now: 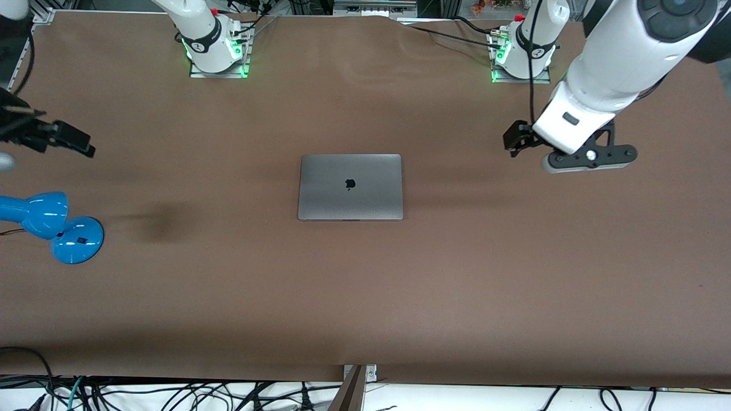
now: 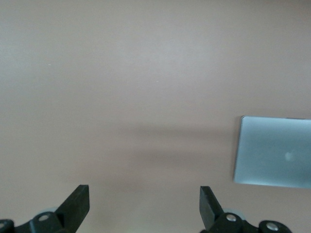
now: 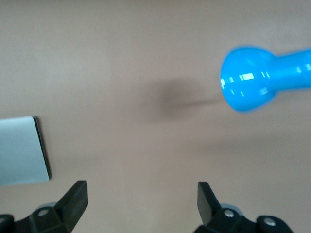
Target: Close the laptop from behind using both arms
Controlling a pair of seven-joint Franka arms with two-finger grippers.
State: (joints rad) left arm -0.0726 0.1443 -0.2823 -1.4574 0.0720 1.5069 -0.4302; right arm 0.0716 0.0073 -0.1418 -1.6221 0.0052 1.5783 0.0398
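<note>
The space-grey laptop [image 1: 350, 186] lies shut and flat in the middle of the brown table [image 1: 457, 274], with its dark apple logo facing up. My left gripper [image 1: 517, 140] hangs open and empty over bare table toward the left arm's end, well apart from the laptop. Its wrist view shows the open gripper [image 2: 145, 201] and the lid [image 2: 274, 158] off to one side. My right gripper [image 1: 80, 142] hangs open and empty toward the right arm's end. Its wrist view shows the open gripper [image 3: 142, 199] and one edge of the laptop [image 3: 19, 150].
A glossy blue desk lamp [image 1: 51, 222] stands at the right arm's end of the table, under and beside the right gripper; it also shows in the right wrist view [image 3: 257, 85]. Cables hang along the table's near edge [image 1: 171, 394].
</note>
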